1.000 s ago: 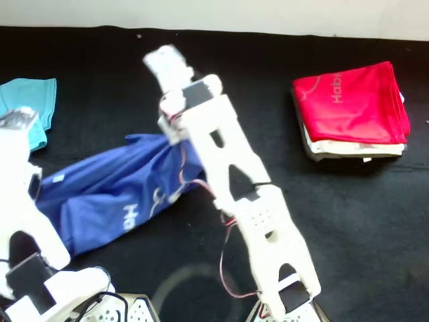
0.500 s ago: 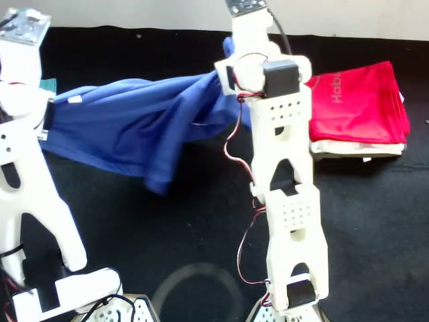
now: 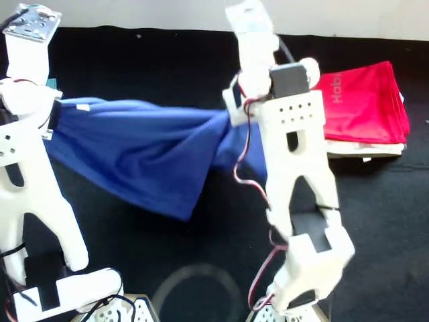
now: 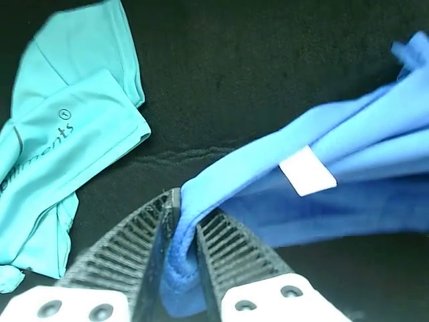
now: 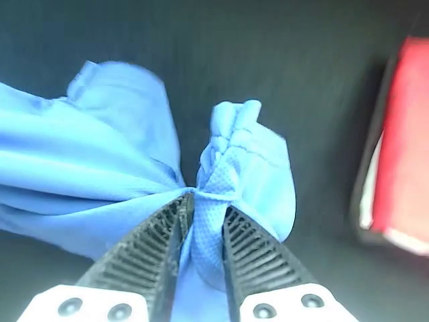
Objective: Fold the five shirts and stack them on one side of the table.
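A teal shirt (image 4: 60,141) lies crumpled on the black worktop (image 3: 167,67) at left. The left end effector (image 4: 184,208) and right end effector (image 5: 204,204) each pinch one end of a blue shirt (image 3: 141,151), which hangs stretched between them above the worktop. A folded red shirt (image 3: 362,100) tops a stack at right.

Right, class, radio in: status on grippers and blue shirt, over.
Left gripper shut on blue shirt. Right gripper shut on it too. Shirt hangs between them. Folded stack lies apart.
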`<state>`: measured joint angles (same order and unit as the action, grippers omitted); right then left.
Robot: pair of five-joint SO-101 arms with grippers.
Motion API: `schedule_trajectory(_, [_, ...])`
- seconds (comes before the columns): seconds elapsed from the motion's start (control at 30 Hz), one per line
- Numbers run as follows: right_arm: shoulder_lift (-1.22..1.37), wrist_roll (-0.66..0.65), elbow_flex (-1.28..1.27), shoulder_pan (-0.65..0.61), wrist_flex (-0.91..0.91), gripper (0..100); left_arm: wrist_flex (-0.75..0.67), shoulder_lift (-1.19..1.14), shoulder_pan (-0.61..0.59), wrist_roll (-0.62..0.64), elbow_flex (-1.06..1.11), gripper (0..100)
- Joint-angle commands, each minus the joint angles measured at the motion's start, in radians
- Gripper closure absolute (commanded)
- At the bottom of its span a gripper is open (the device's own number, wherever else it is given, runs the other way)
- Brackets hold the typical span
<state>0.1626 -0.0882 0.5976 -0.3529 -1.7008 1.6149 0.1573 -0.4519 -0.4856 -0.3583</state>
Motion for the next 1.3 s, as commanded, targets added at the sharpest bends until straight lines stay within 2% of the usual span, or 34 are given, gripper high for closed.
schedule_trajectory(0.0, [-0.260,0.017,-0.374,0.008,0.116,99.1,0.006,0.004,0.008,0.005,0.056,99])
schedule_trajectory(0.17, [-0.565,0.012,-1.000,0.015,0.361,99.1,0.014,0.012,0.005,0.005,0.236,99])
schedule_trajectory(0.3, [-0.756,0.009,-1.406,0.015,0.544,99.1,0.078,0.005,0.005,-0.011,0.409,99])
schedule_trajectory(0.47, [-0.914,0.005,-1.673,0.016,0.633,99.0,0.081,0.013,0.004,-0.074,0.598,99])
schedule_trajectory(0.57, [-0.964,-0.087,-1.728,0.016,0.630,98.9,0.078,0.007,0.004,-0.074,0.690,99])
schedule_trajectory(0.7, [-0.993,-0.184,-1.725,0.015,0.570,98.8,-0.020,0.015,-0.002,-0.074,0.828,99])
schedule_trajectory(0.8, [-1.006,-0.192,-1.598,0.012,0.449,98.4,-0.084,0.012,-0.031,-0.075,0.883,99])
schedule_trajectory(0.9, [-1.012,-0.190,-1.422,0.012,0.318,90.3,-0.130,0.008,-0.056,-0.075,0.897,99])
schedule_trajectory(1.0, [-1.007,-0.190,-1.257,0.012,0.226,80.5,-0.155,0.008,-0.061,-0.075,0.892,99])
schedule_trajectory(1.27, [-1.006,-0.193,-0.946,0.010,0.139,79.7,-0.161,0.013,-0.061,-0.075,0.869,99])
